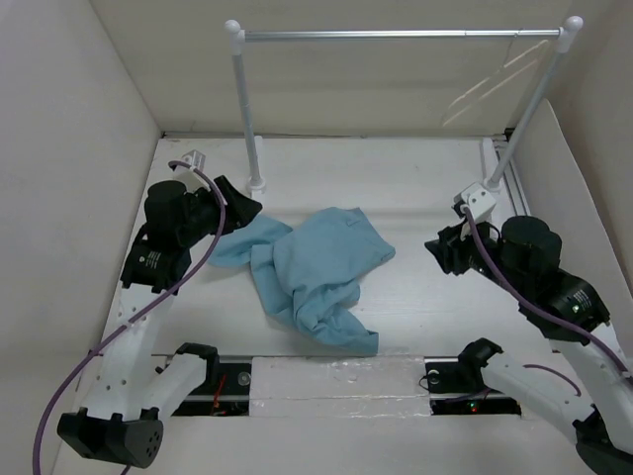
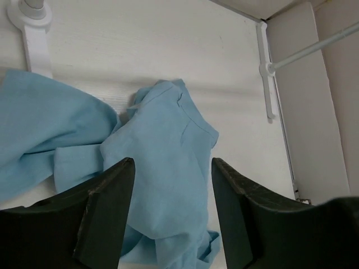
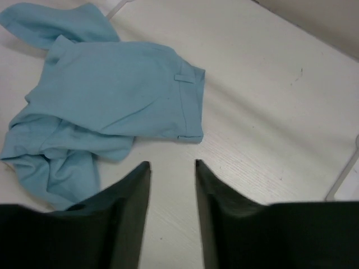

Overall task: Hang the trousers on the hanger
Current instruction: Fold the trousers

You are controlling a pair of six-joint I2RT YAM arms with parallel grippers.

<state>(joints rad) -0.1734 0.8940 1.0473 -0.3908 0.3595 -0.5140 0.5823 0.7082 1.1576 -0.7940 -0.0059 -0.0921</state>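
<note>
Left gripper (image 2: 173, 162), right gripper (image 3: 172, 163): spread, empty | light blue soft fabric trousers (image 1: 316, 272) crumpled, desk's middle to near edge | likely limp; pinch waistband (image 3: 190, 103)

The top view looks down from high behind the near edge over the whole table (image 1: 415, 188). The 2 wrist views sit low and close; all 3 share the trousers (image 1: 326, 262).

- Trousers (image 1: 321, 267): crumpled; the legs lie folded under one another and cannot be told apart. The far-left corner is covered by the left hand (image 1: 240, 214). In the left wrist view they are cut off by the left and bottom edges.
- Hanger (image 1: 490, 76): faint against the far wall, at the right end of the rail (image 1: 396, 35). Hook and outline are too thin to tell.
</note>
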